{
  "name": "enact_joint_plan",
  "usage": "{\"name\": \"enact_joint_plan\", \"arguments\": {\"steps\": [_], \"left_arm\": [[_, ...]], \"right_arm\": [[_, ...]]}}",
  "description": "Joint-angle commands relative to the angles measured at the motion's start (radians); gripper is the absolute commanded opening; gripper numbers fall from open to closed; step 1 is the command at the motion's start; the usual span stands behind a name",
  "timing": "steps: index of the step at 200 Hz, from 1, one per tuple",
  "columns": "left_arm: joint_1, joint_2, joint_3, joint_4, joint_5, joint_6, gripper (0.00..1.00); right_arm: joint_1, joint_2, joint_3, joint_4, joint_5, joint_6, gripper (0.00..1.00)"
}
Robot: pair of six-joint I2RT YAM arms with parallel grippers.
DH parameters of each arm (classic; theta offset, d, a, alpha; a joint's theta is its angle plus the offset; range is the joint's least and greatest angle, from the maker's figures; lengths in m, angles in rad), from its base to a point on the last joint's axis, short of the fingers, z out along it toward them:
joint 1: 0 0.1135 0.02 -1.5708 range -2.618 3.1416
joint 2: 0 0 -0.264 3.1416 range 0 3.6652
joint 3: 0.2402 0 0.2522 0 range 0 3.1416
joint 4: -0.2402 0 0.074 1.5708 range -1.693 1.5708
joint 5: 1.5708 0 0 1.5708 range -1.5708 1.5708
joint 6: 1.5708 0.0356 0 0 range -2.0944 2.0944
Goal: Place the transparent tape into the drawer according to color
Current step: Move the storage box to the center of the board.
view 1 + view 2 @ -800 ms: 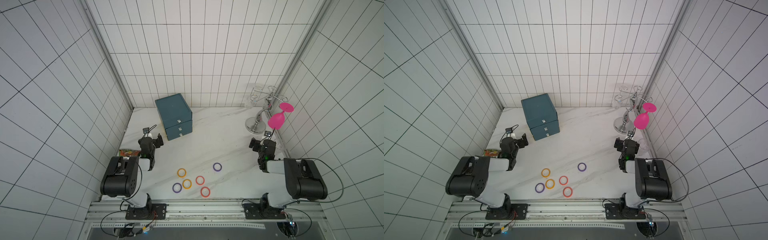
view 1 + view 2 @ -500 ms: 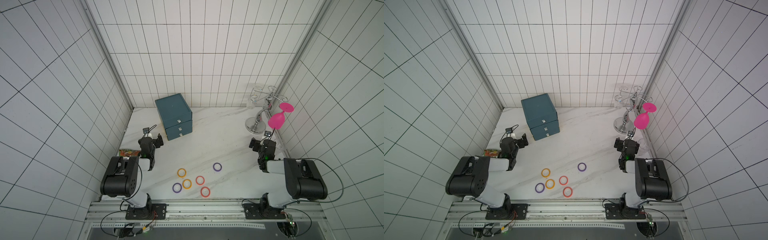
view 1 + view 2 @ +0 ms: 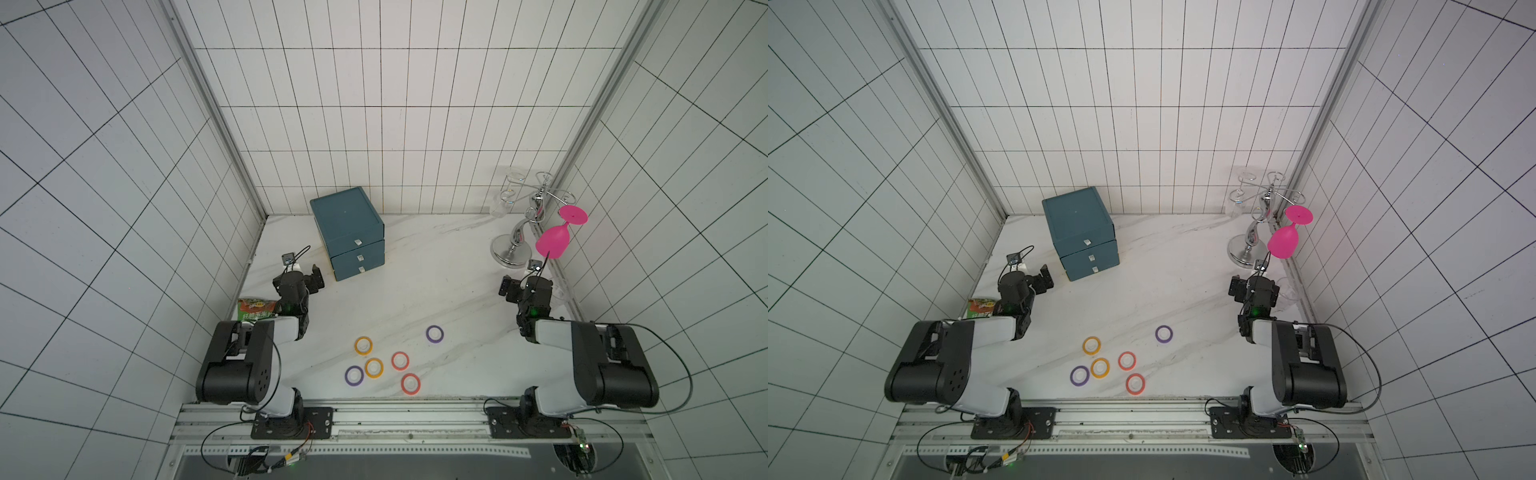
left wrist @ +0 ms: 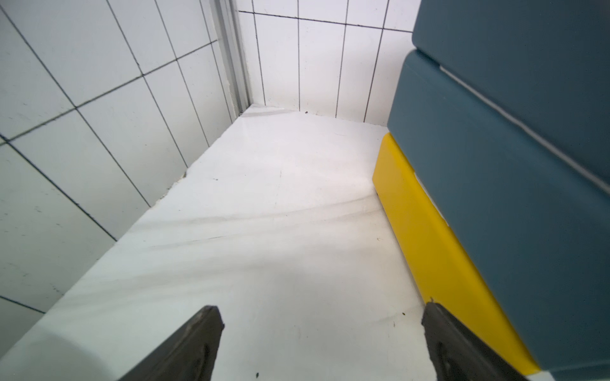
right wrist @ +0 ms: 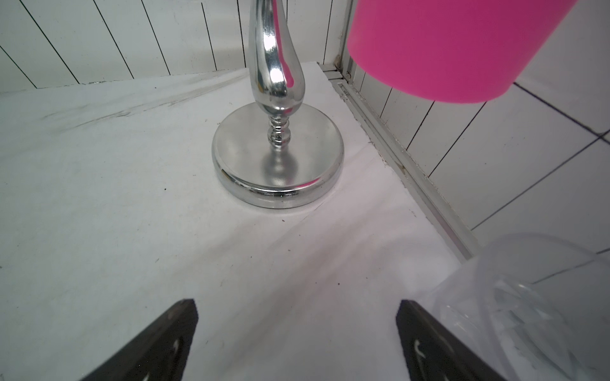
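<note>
White tiled walls close in a marble worktop [image 3: 436,286], and on it we judge the task not yet begun. All the transparent tape [image 3: 374,368] lies flat near the front edge, about midway along it. One orange-yellow roll [image 3: 363,345] sits just behind the second orange-yellow roll [image 3: 1100,367], which is just beside a purple roll [image 3: 354,375]. A red roll [image 3: 400,360] and a second red roll [image 3: 410,383] lie close by, and the other purple roll [image 3: 434,333] lies a little apart toward the right edge. The drawer cabinet [image 3: 345,216] stands toward the back left corner, well apart from the rolls, and in both top views its three drawers look shut, each showing a pale pull tab [image 3: 357,242]. We see nothing in either arm. The left gripper [image 4: 321,316] hangs just beside the cabinet's yellow lower flank [image 4: 429,247] with its jaws spread wide and empty. The right gripper [image 5: 297,313] hangs near the right edge, jaws likewise spread and empty, facing the base of a chrome glass rack [image 5: 279,158] under a pink goblet [image 5: 445,46]. So everything is left: we must pull a drawer out, carry each of the six rolls across, sort them two to a drawer, and push the drawers home. We take the yellow flank as a likely colour cue for the lowest drawer; we cannot see marks for the other two.
</note>
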Motion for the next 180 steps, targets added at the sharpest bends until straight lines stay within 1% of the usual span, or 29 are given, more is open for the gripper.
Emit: {"name": "enact_joint_plan", "arguments": {"steps": [1, 16, 37, 45, 57, 77, 102, 124, 160, 180], "left_arm": [[0.006, -0.086, 0.096, -0.194, -0.076, -0.045, 0.98], [0.006, -0.126, 0.144, -0.291, -0.085, -0.073, 0.98], [0.005, -0.177, 0.192, -0.355, -0.103, -0.099, 0.99], [0.008, -0.191, 0.207, -0.352, -0.085, -0.099, 0.99], [0.012, -0.199, 0.268, -0.416, -0.047, -0.116, 0.99], [0.028, -0.170, 0.399, -0.531, 0.072, -0.145, 0.99], [0.045, -0.100, 0.549, -0.615, 0.242, -0.170, 0.99], [0.052, -0.032, 0.670, -0.679, 0.359, -0.184, 0.99], [0.056, 0.098, 0.828, -0.780, 0.500, -0.204, 0.98], [0.058, 0.154, 0.889, -0.828, 0.541, -0.216, 0.98]], "right_arm": [[0.060, -0.071, 0.113, -0.194, 0.059, -0.045, 0.99], [0.092, -0.085, 0.166, -0.276, 0.091, -0.022, 0.99], [0.123, -0.105, 0.260, -0.411, 0.027, 0.018, 0.99], [0.141, -0.109, 0.305, -0.472, 0.001, 0.023, 0.99], [0.177, -0.111, 0.371, -0.554, -0.032, 0.020, 0.99], [0.219, -0.115, 0.456, -0.647, -0.121, 0.037, 0.99], [0.252, -0.113, 0.514, -0.674, -0.249, 0.083, 0.99], [0.259, -0.101, 0.556, -0.701, -0.341, 0.109, 0.99], [0.261, -0.099, 0.597, -0.740, -0.387, 0.110, 0.99], [0.261, -0.104, 0.610, -0.760, -0.395, 0.100, 0.99]]}}
